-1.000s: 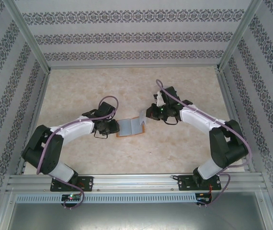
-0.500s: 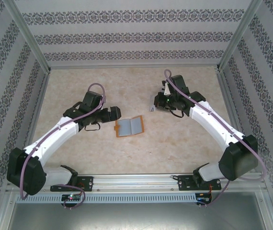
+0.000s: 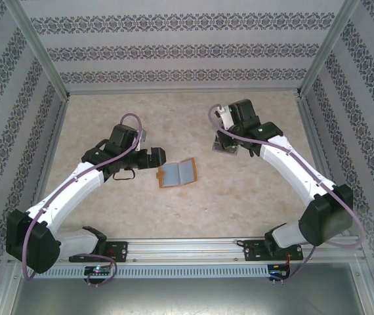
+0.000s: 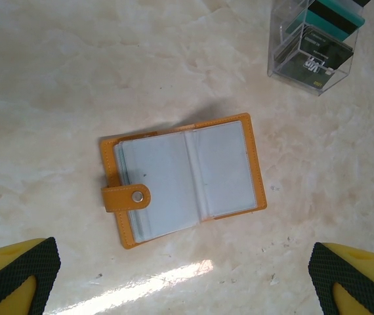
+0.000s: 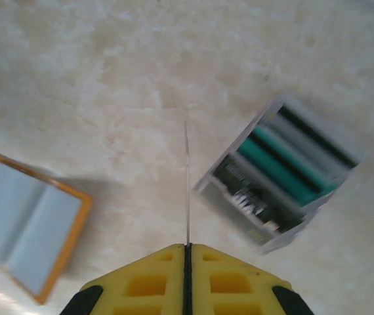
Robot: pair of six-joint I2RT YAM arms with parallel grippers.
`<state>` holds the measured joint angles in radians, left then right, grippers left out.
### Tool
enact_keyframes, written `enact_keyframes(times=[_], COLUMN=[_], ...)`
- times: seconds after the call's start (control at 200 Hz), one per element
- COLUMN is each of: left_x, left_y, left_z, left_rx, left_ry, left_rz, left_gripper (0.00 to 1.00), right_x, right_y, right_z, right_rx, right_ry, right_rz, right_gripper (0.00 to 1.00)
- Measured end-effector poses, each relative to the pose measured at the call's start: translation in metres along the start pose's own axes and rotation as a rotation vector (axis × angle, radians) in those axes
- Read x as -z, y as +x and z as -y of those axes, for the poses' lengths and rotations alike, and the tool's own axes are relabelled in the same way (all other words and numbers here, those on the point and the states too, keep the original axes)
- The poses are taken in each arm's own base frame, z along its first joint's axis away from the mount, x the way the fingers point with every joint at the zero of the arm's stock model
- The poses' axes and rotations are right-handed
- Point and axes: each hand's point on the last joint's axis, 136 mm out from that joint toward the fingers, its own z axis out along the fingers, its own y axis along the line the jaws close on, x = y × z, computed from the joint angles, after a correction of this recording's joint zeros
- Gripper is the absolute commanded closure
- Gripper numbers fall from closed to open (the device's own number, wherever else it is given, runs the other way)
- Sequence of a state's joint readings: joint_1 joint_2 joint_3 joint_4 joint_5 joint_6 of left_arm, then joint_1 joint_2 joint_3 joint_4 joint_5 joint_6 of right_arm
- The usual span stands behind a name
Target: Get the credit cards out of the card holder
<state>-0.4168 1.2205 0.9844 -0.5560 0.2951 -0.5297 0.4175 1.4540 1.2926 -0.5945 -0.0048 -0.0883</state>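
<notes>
Top: card holder (image 3: 177, 172) lies open on the desk (image 3: 108, 111), just right of our left end effector (image 3: 152, 157), long axis left-right. The left arm is nearer than the right end effector (image 3: 224, 140).
Left wrist: jaws wide, holder centred ahead. Its sleeves look empty. Clear box (image 4: 311, 49) is cut off.
Right wrist: jaws clamped on an edge-on credit card (image 5: 187, 170); box just right, blurred.

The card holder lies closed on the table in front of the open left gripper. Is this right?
No. The card holder lies open, not closed, as the left wrist view shows. It is on the table in front of the open left gripper.
</notes>
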Motion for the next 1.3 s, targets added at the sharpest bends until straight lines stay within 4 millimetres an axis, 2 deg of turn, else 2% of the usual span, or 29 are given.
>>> enact_keyframes(times=[0.11,0.19,0.405,0.575,0.849,1.064,1.299], left_x=[0.000,0.000,0.001,0.000,-0.002,-0.007,-0.007], left_y=[0.001,0.000,-0.010,-0.016,-0.018,-0.018,-0.020], left_z=[-0.002,-0.004,-0.003,-0.005,-0.008,-0.011,-0.009], left_rx=[-0.003,-0.004,-0.008,-0.008,-0.006,-0.003,-0.003], left_ry=[-0.010,-0.022,-0.040,-0.061,-0.082,-0.093,-0.092], left_rz=[-0.006,-0.002,0.024,0.037,0.040,0.028,0.031], left_gripper=[0.00,0.00,0.00,0.00,0.00,0.00,0.00], right_x=[-0.011,-0.025,-0.066,-0.082,-0.089,-0.094,-0.113], right_y=[-0.018,-0.024,-0.012,-0.009,-0.004,-0.001,0.014], right_z=[0.015,0.023,0.039,0.047,0.072,0.075,0.080], right_rx=[0.176,0.293,0.553,0.688,0.734,0.751,0.740], right_ry=[0.070,0.113,0.160,0.156,0.172,0.169,0.149], right_rz=[0.004,-0.021,-0.143,-0.190,-0.227,-0.235,-0.279], right_gripper=[1.00,1.00,1.00,1.00,1.00,1.00,1.00])
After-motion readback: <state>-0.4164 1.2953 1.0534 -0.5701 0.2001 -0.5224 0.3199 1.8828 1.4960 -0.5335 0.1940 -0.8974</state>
